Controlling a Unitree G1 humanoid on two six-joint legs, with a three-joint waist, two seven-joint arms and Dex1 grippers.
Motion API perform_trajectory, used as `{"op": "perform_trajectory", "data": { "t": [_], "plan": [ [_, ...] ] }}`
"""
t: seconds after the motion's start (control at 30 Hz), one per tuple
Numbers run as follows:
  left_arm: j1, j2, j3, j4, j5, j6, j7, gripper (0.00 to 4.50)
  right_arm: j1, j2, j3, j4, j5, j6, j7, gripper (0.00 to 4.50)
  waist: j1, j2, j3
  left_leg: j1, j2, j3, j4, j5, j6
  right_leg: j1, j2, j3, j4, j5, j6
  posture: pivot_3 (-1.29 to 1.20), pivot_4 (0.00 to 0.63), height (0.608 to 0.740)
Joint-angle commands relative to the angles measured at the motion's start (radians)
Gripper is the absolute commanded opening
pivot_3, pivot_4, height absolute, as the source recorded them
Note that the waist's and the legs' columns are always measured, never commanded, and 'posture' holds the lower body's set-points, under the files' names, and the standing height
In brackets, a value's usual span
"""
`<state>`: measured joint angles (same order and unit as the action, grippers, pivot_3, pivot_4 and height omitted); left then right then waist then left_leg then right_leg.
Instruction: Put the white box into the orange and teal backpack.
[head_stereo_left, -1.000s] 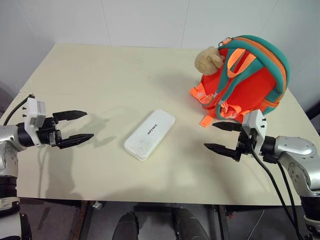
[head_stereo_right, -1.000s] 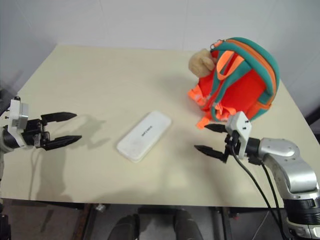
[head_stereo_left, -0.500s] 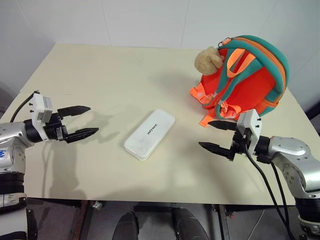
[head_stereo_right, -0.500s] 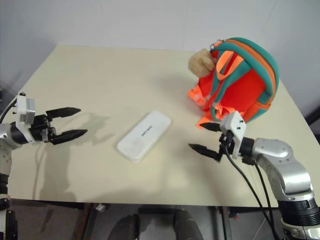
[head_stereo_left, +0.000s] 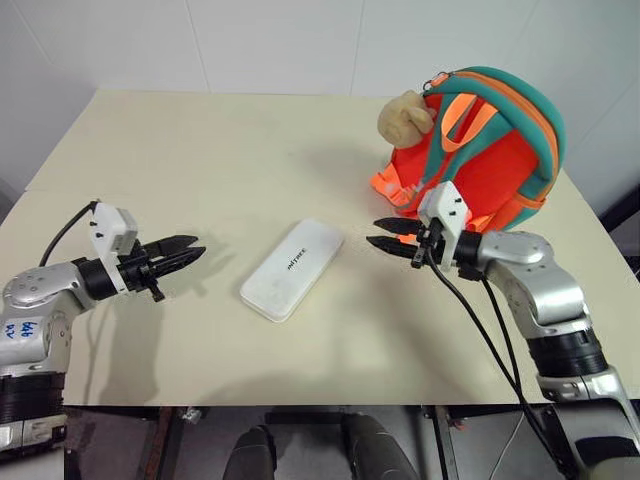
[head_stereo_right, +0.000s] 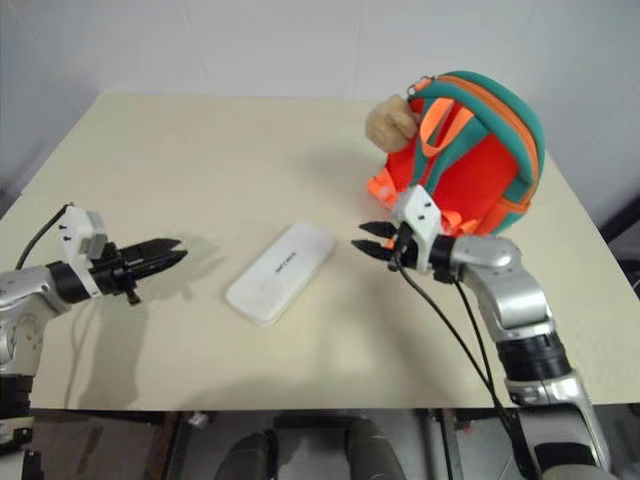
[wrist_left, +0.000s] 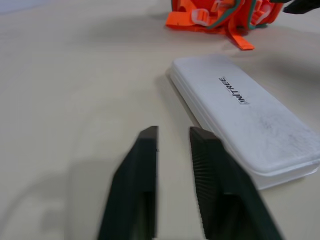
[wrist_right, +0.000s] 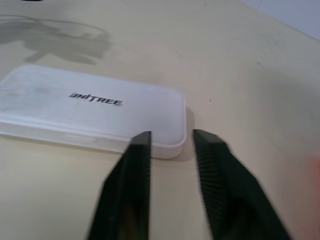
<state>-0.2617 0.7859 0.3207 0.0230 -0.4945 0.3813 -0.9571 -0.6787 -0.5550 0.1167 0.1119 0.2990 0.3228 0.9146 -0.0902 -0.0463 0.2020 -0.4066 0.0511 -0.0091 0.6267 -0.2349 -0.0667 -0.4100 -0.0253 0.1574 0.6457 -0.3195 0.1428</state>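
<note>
— Claws first: how are they sitting?
— Left claw (head_stereo_left: 190, 250) is hovering narrow, almost closed and gripping nothing, pointing at the white box (head_stereo_left: 292, 269). Right claw (head_stereo_left: 382, 234) is doing likewise, near the box's far end.
— And the box?
— It is lying flat on the worktop (head_stereo_left: 220, 150) between both claws. The orange and teal backpack (head_stereo_left: 490, 140) is standing behind the right claw.

Cream table (head_stereo_left: 220, 150) (matte top), white wall (head_stereo_left: 270, 40) behind, perhaps tiled.

The white box (wrist_left: 245, 112) lies just beyond the left gripper (wrist_left: 172, 136), whose jaws stand narrowly apart.
</note>
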Motion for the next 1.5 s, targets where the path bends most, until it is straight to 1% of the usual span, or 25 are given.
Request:
{"op": "perform_trajectory", "data": {
  "t": [0.03,0.07,0.23,0.33,0.4,0.47,0.67,0.9,1.03,1.27,1.5],
  "plan": [
    [0.071,0.001,0.052,-0.136,-0.049,0.103,0.072,0.00,-0.064,0.035,0.011,0.101,-0.051,-0.088,0.003,0.02,0.000,0.000,0.000,0.000,0.000,0.000,0.000,0.000,0.000,0.000,0.000,0.000,0.000,0.000,0.000,0.00,0.150,0.740],
    [0.090,0.004,0.061,-0.160,-0.057,0.128,0.085,0.00,-0.076,0.048,0.014,0.125,-0.062,-0.102,0.003,0.02,0.001,0.000,0.000,0.000,0.000,0.000,0.000,0.000,0.000,0.000,0.000,0.000,0.000,0.000,0.000,0.00,0.150,0.740],
    [0.210,0.000,0.109,-0.342,-0.147,0.416,0.232,0.00,-0.181,0.130,0.040,0.360,-0.147,-0.244,-0.013,0.02,-0.008,0.000,0.000,0.000,0.000,0.000,0.000,0.000,0.000,0.000,0.000,0.000,0.000,0.000,0.000,0.00,0.150,0.740],
    [0.227,-0.015,0.122,-0.403,-0.214,0.585,0.322,0.00,-0.235,0.177,0.044,0.477,-0.182,-0.304,-0.024,0.02,-0.012,0.000,0.000,0.000,0.000,-0.001,0.000,0.000,0.000,0.000,0.000,-0.001,0.001,0.000,0.000,0.00,0.150,0.740],
    [0.226,-0.028,0.131,-0.430,-0.256,0.662,0.361,0.00,-0.260,0.201,0.043,0.538,-0.201,-0.336,-0.031,0.02,-0.018,0.000,0.000,0.000,0.000,-0.002,0.000,0.000,0.000,0.001,0.000,-0.001,0.001,0.000,0.000,0.00,0.150,0.740],
    [0.219,-0.069,0.140,-0.453,-0.309,0.731,0.406,0.00,-0.290,0.228,0.044,0.607,-0.224,-0.379,-0.049,0.02,-0.023,0.000,0.000,0.000,0.000,-0.003,0.001,0.000,-0.001,0.001,0.000,-0.002,0.001,0.000,0.000,0.00,0.150,0.740],
    [0.221,-0.185,0.145,-0.481,-0.393,0.720,0.453,0.00,-0.362,0.285,0.036,0.781,-0.283,-0.476,-0.120,0.02,-0.032,0.000,0.000,0.000,0.000,-0.004,0.000,0.000,-0.002,0.001,0.000,-0.003,0.001,0.000,0.000,0.00,0.150,0.740],
    [0.234,-0.241,0.075,-0.457,-0.382,0.678,0.464,0.00,-0.415,0.324,0.032,0.906,-0.336,-0.524,-0.222,0.02,-0.050,0.000,0.000,0.000,-0.001,-0.005,0.001,0.001,-0.002,0.002,0.000,-0.003,0.001,0.000,0.000,0.00,0.150,0.740],
    [0.241,-0.242,0.053,-0.444,-0.367,0.664,0.464,0.00,-0.422,0.338,0.036,0.939,-0.357,-0.546,-0.244,0.02,-0.052,0.000,0.000,0.000,-0.001,-0.005,0.000,0.001,-0.002,0.002,0.000,-0.003,0.001,0.000,0.000,0.00,0.150,0.740],
    [0.229,-0.247,0.048,-0.426,-0.355,0.644,0.486,0.00,-0.402,0.369,0.045,0.933,-0.356,-0.547,-0.169,0.02,-0.054,0.000,0.000,0.000,-0.001,-0.005,0.000,0.001,-0.002,0.002,0.000,-0.003,0.001,0.000,0.000,0.00,0.150,0.740],
    [0.209,-0.233,0.050,-0.396,-0.336,0.600,0.488,0.00,-0.357,0.370,0.061,0.868,-0.357,-0.519,-0.077,0.02,-0.053,0.000,0.000,0.001,-0.001,-0.006,0.000,0.001,-0.002,0.003,0.000,-0.003,0.001,0.000,0.000,0.00,0.150,0.740]
  ]
}}
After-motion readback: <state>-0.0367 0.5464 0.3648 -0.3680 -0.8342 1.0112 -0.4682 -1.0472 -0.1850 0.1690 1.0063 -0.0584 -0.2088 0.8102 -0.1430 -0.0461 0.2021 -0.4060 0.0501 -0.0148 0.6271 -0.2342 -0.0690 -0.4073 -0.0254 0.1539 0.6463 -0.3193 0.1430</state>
